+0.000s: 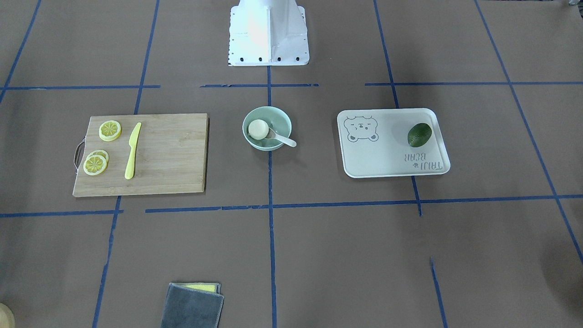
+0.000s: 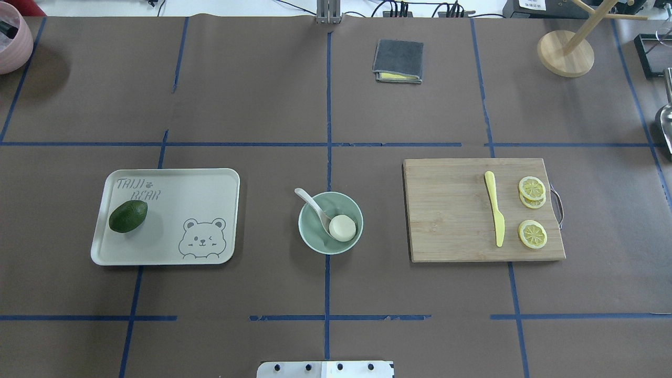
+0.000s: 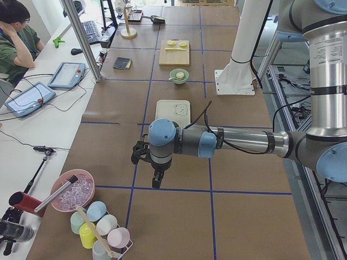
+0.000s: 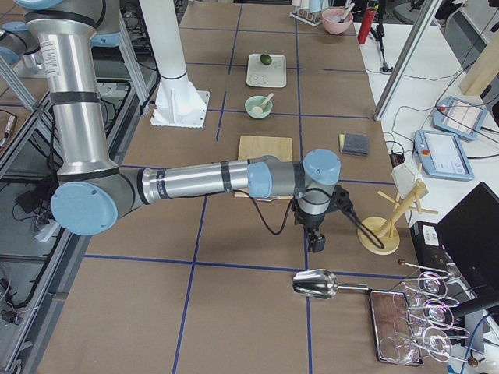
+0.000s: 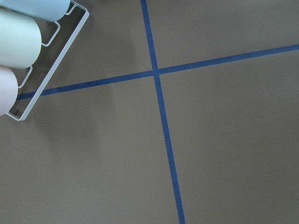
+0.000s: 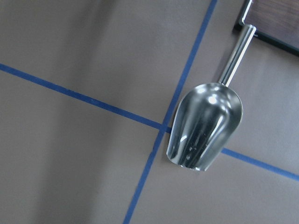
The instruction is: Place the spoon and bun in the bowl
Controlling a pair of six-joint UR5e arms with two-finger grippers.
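The pale mint-green bowl (image 1: 267, 116) (image 2: 315, 236) stands at the table's middle. The white bun (image 1: 258, 129) (image 2: 342, 228) lies inside it, flat cream side up. The off-white spoon (image 1: 282, 138) (image 2: 311, 201) rests in the bowl beside the bun, its handle sticking out over the rim. My left gripper (image 3: 156, 181) hangs far off at the table's left end, and my right gripper (image 4: 318, 243) far off at the right end. Both show only in the side views, so I cannot tell whether they are open or shut. Neither wrist view shows fingers.
A white bear tray (image 2: 210, 194) holds a green avocado (image 2: 128, 216). A wooden cutting board (image 2: 451, 210) carries a yellow knife (image 2: 495, 215) and lemon slices (image 2: 532, 233). A folded grey cloth (image 2: 398, 61) lies further out. A metal scoop (image 6: 205, 125) lies under the right wrist, a cup rack (image 5: 28, 65) under the left.
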